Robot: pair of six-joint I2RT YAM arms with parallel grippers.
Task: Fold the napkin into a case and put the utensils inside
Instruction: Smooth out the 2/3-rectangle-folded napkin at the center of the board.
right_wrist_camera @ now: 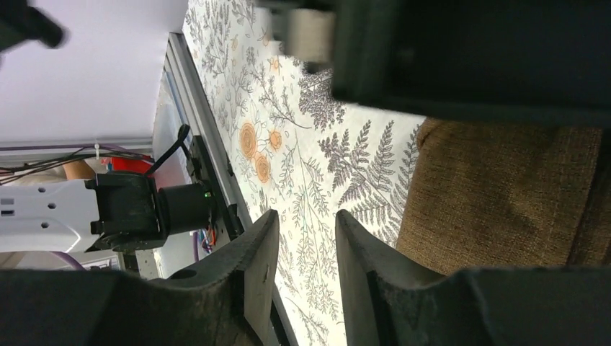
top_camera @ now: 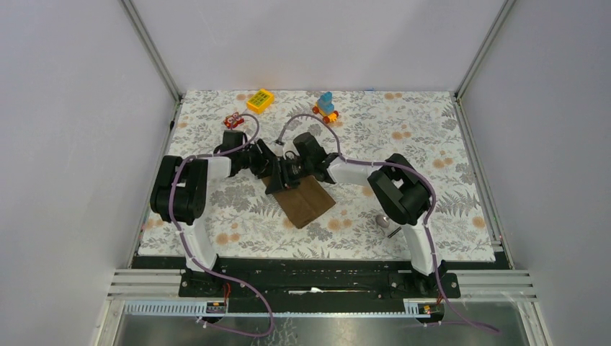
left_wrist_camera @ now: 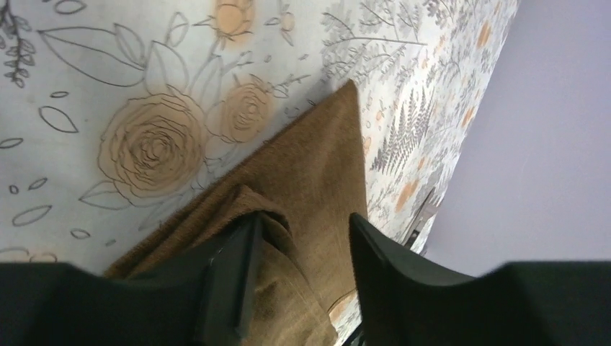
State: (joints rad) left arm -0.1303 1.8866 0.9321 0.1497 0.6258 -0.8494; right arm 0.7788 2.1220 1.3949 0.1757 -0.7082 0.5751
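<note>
Top view. Spread over the table: a flowered tablecloth (top_camera: 447,130). Along the far edge, well apart from the work: three toys, from left to right a red car (top_camera: 233,120), a yellow block (top_camera: 260,100) and a blue-and-orange figure (top_camera: 326,107). Near the middle: one napkin (top_camera: 306,202), brown, folded to a slanted rectangle, flat on the tablecloth. To its right, toward the near edge: one spoon (top_camera: 382,218) and one dark stick (top_camera: 393,232), both partly hidden by the right arm (top_camera: 400,191). Two arms in all: left arm (top_camera: 180,189) bent at the elbow and reaching right, right arm bent and reaching left, wrists head to head over the napkin's far corner and covering it.

Left wrist view. State of the left jaws: spread, low over the napkin (left_wrist_camera: 317,166). One finger (left_wrist_camera: 230,281) against a raised bunch of cloth, the other apart from that bunch. Flat cloth in the gap, not pinched.

Right wrist view. State of the right jaws: parted by a narrow gap, bare tablecloth showing through, nothing between. Napkin (right_wrist_camera: 504,187) just beside the right-hand finger (right_wrist_camera: 360,274); touching or not, cannot tell. Above, blocking the view beyond: a dark, blurred black housing.
</note>
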